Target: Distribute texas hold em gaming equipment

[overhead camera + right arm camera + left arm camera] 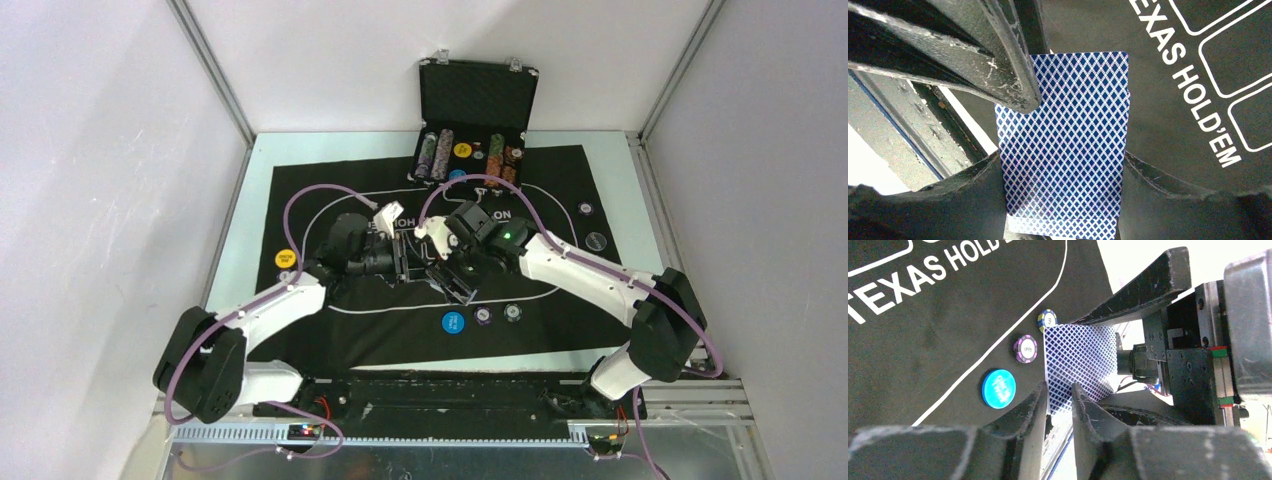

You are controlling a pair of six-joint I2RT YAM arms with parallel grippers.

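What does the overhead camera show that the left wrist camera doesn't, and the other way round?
Only overhead: the open case with stacked chips, a yellow button at far left, and both whole arms. Only left wrist: the card, its blue lattice back clear. Both: blue button, purple chip, black mat.

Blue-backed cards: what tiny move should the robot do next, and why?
Probably close the left fingers on the blue-backed cards. The right fingers grip them from both sides, while the left fingers sit either side of an edge with a small gap showing, so they seem not to pinch yet.
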